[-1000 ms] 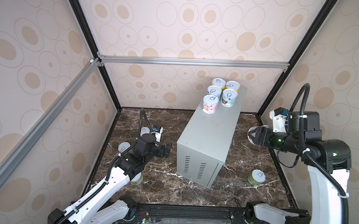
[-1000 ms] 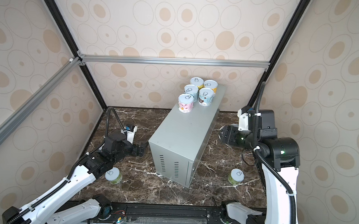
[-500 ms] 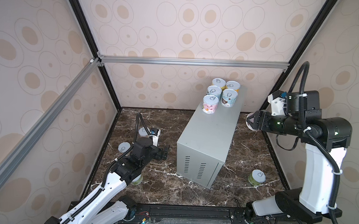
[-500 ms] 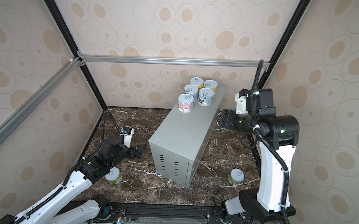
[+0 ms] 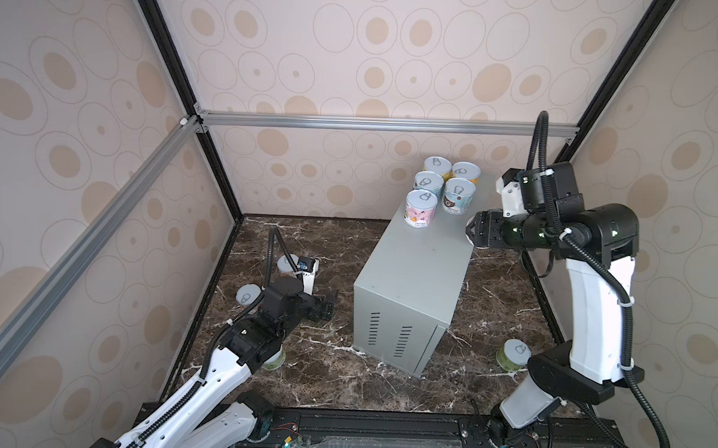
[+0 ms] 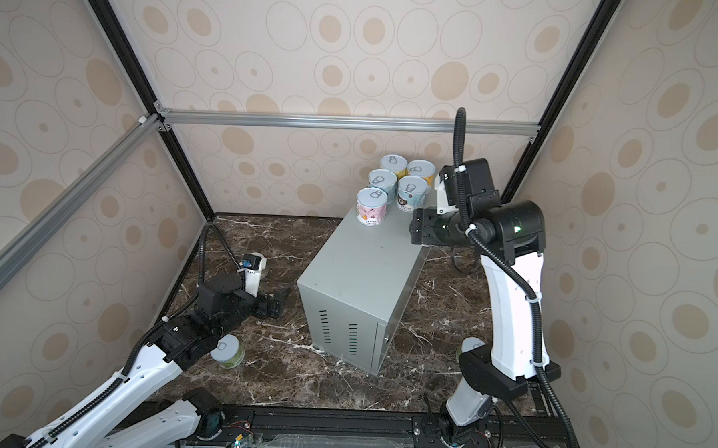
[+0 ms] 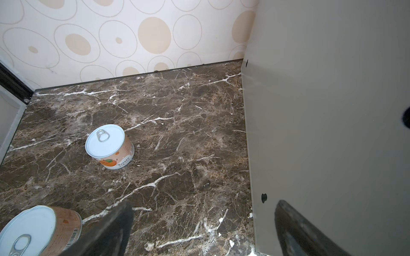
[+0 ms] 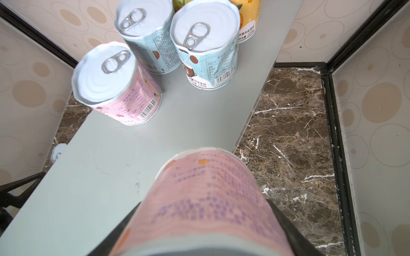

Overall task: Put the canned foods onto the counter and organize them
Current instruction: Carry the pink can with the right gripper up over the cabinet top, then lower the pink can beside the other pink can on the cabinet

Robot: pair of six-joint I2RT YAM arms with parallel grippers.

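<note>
Dark marble floor point(image 5: 321, 381), dotted walls point(image 5: 356, 46). Left gripper point(image 5: 323, 308) low, jaws wide, empty, near loose floor cans point(image 7: 108, 146). Counter point(image 5: 413, 269) centre, five cans point(image 5: 420, 207) grouped at far end. Right gripper point(image 5: 474, 234) clamps a pink can point(image 8: 206, 199) above Counter's right edge. Placing step; next, lower it beside the group.

left arm point(image 5: 217, 377) — stretched low and forward, wrist kept low | left gripper point(image 5: 326, 306) — pointing ahead, jaws spread wide, nothing between them | right arm point(image 5: 591, 310) — standing upright, bent at top, forearm level, reaching toward the left, green lights showing on black joints | right gripper point(image 5: 473, 234) — raised high, jaws clamped on pink can point(image 8: 204, 199)
</note>
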